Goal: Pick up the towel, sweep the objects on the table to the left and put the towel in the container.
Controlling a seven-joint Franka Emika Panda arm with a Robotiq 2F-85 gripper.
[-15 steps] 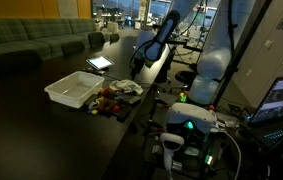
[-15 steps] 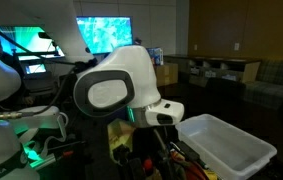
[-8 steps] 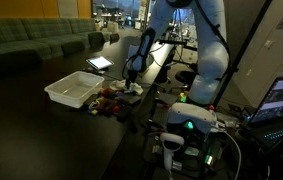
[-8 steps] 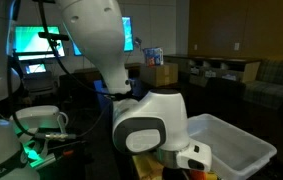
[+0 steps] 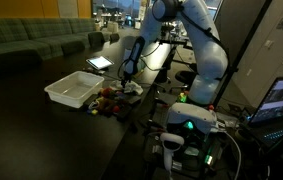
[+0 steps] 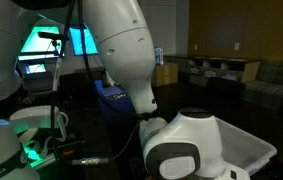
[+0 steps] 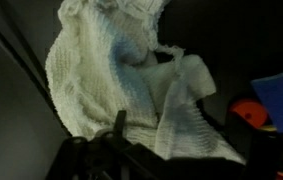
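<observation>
Your fingers point(image 7: 116, 140) are wide open and hold nothing. They hang right over the towel point(image 7: 121, 80), very close to it. I cannot tell if they touch it yet. The towel is a crumpled white heap on the dark table point(image 5: 41, 130), near its right edge. In the wrist view it fills most of the picture. Its long way runs from the top of that view down to the bottom right, a bit slanted. So the towel is straight down from the fingers, not off to a side. I think you need to go down and pinch the thick middle fold next. The objects point(image 5: 106, 100) sit just left of the towel. The white container point(image 5: 61, 98) is left of them.
</observation>
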